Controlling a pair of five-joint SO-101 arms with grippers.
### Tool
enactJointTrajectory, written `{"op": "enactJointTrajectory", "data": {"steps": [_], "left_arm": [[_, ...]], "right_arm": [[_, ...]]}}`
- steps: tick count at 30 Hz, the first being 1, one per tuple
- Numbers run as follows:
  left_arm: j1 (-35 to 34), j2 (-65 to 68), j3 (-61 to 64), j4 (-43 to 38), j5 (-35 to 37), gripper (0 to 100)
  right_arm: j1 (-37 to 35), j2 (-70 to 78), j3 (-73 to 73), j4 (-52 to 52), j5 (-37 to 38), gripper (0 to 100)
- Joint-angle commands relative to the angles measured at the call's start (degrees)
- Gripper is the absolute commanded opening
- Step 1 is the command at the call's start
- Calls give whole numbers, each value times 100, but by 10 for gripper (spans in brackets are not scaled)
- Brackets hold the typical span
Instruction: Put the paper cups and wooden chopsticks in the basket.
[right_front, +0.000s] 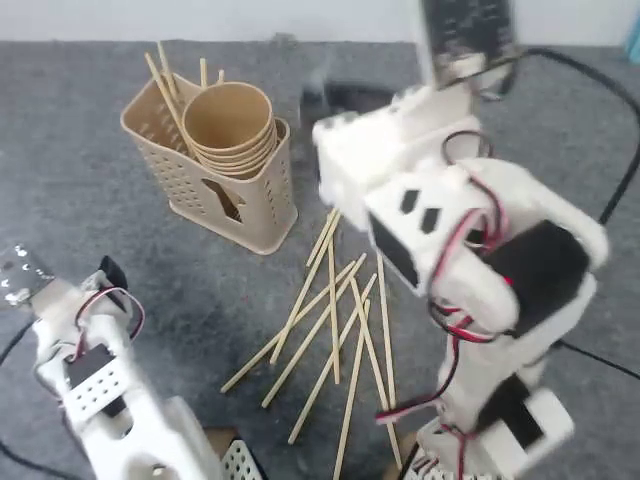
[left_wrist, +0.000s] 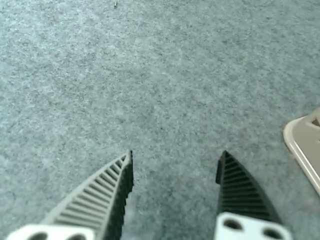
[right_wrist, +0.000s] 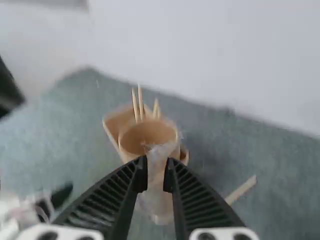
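The wooden chopsticks (right_front: 334, 320) lie beside the right arm (right_front: 480, 260); the right gripper's (right_wrist: 156, 160) hold is unclear, and the left gripper (left_wrist: 177, 155) gapes empty.

The basket (right_front: 215, 205) stands far left on the mat (right_front: 90, 200), with cups (right_front: 230, 125) stacked in it and chopsticks (right_front: 164, 88) behind them. Loose chopsticks (right_front: 333, 320) lie scattered to its front right.
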Motion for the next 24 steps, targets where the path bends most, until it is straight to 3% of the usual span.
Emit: {"op": "enactJointTrajectory", "data": {"steps": [1, 9, 16, 19, 24], "left_arm": [[44, -141, -4, -132, -44, 254], [53, -141, -4, -132, -44, 254], [53, -141, -4, -132, -44, 254], [53, -141, -4, -132, -44, 254], [53, -141, -13, -132, -44, 254]], "right_arm": [[171, -980, 2567, 163, -44, 64], [1332, -1446, 6066, -1270, -44, 63], [1473, -1429, 8949, -4136, -35, 63], [1490, -1200, 9468, -5042, 255, 63], [1613, 48, 9196, -5464, 404, 63]]}}
